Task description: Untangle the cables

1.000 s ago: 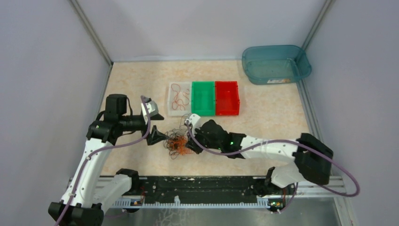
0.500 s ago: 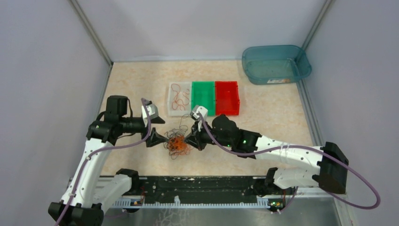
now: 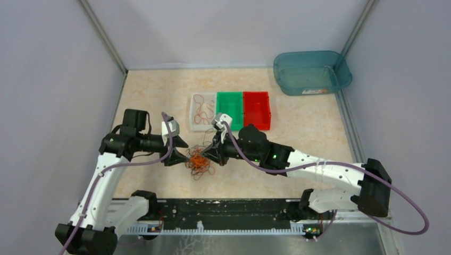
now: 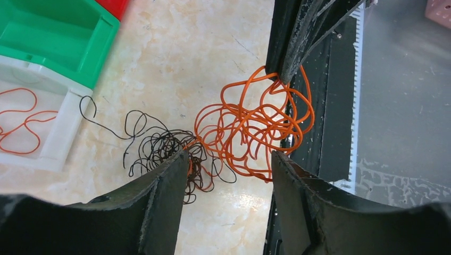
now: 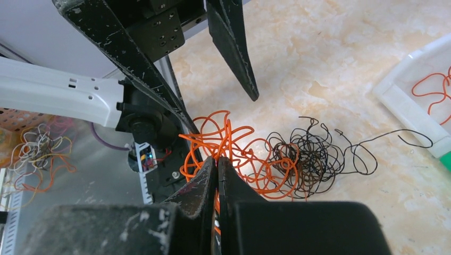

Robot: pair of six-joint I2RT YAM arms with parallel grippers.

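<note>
No words, numbers or brand marks can be read in any of the three views. A pale label [image 3: 315, 91] sits on the near wall of the blue-green tub [image 3: 284, 74] at the far right corner of the surface [image 3: 154, 95], but it is too small to make out.

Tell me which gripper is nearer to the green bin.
Right. The right gripper is at the cables' right side, toward the green bin; the left gripper is at their left side, farther away.
</note>
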